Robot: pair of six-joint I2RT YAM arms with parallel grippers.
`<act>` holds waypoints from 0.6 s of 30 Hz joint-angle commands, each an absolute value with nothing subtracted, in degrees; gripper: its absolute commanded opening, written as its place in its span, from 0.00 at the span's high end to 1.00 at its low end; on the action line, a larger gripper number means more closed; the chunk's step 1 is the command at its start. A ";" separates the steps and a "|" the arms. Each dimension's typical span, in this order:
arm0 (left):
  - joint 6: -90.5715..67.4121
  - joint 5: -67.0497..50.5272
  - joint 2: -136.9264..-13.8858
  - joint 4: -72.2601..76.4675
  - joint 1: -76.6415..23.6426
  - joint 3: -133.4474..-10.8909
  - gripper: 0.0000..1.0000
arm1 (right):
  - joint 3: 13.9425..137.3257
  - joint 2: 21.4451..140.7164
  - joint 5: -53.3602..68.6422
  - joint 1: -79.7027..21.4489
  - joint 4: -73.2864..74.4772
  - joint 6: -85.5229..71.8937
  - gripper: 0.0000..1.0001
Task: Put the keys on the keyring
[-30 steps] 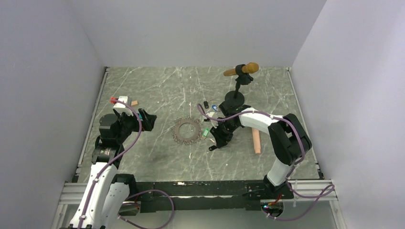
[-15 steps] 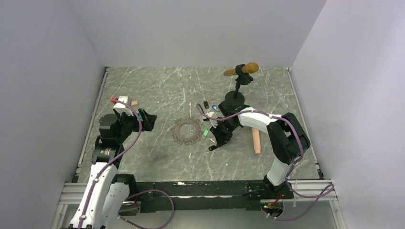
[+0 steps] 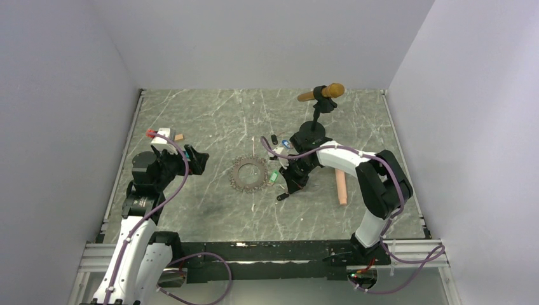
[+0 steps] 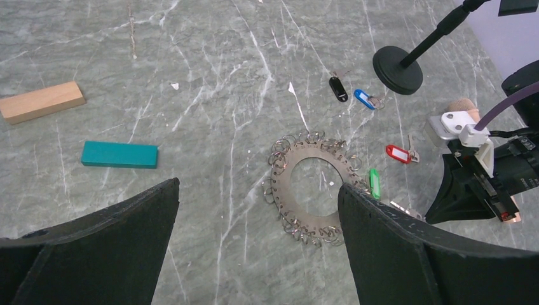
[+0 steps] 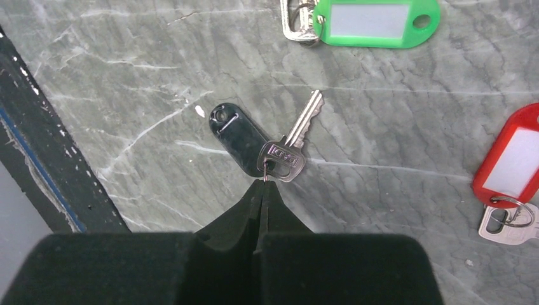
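Pinched right gripper (image 5: 264,181) shut on black-tagged key (image 5: 236,133), for carrying to keyring (image 4: 313,151) mid-bench; kept left gripper (image 4: 257,190) wide open

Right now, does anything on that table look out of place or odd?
Nothing broken or spilled. The keys lie scattered loose beside the keyring, none hooked on it, and a pink rod lies flat near the right arm.

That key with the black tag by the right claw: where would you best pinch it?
Probably its small wire ring, poking out where the flat-lying black tag and key head meet. Approach from that ring end, as the right gripper, shut on it, does.
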State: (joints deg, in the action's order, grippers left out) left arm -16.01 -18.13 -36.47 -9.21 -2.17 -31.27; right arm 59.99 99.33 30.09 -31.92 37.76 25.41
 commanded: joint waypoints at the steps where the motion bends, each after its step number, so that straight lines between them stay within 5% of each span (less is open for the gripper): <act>1: -16.86 -19.71 -35.64 -5.78 -1.88 -33.12 0.02 | 63.25 98.61 33.22 -32.20 41.30 29.43 1.00; 9: -20.85 -40.35 -37.39 7.19 -3.27 -29.83 0.01 | 63.01 91.46 38.79 -32.29 40.08 35.93 1.00; 18: -7.25 -45.03 -35.67 13.59 -20.19 -31.01 0.09 | 69.40 82.76 54.29 -32.24 44.37 60.47 1.00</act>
State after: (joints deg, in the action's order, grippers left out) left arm -17.02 -40.82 -37.23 8.69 -13.17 -29.26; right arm 64.95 84.31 44.07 -31.99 41.10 45.76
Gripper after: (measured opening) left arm 0.918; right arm 0.009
